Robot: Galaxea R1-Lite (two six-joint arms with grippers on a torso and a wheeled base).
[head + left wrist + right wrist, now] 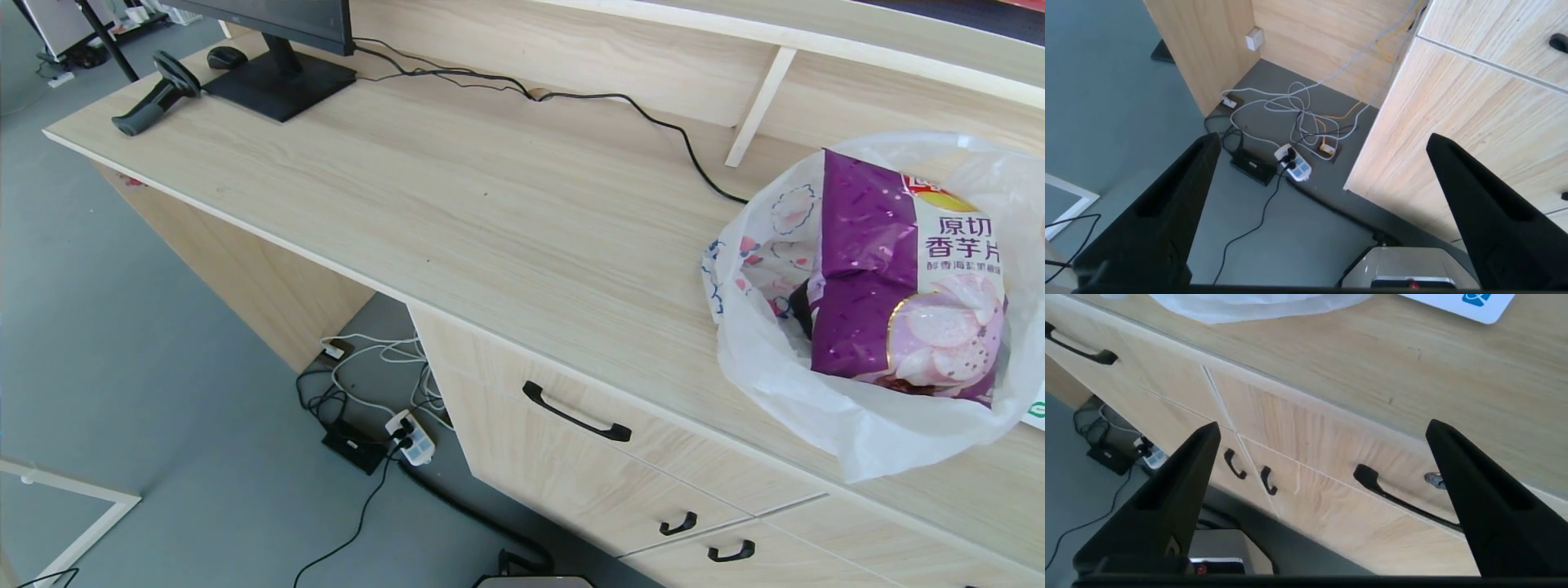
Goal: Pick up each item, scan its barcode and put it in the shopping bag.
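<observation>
A purple bag of taro chips (898, 286) stands inside the white plastic shopping bag (784, 384) at the right end of the wooden counter (457, 204). A black handheld barcode scanner (155, 94) lies at the counter's far left, beside the monitor stand. My left gripper (1323, 212) hangs open beside the counter, above the floor and cables. My right gripper (1323, 506) is open too, held in front of the counter's front edge, facing the drawer fronts, with the edge of the shopping bag (1257, 304) beyond it. Neither gripper holds anything.
A monitor stand (282, 77) and a mouse (226, 57) sit at the counter's back left, with a black cable (653, 122) running across the back. Drawers with black handles (575, 412) face me. A power strip and cables (408, 433) lie on the floor.
</observation>
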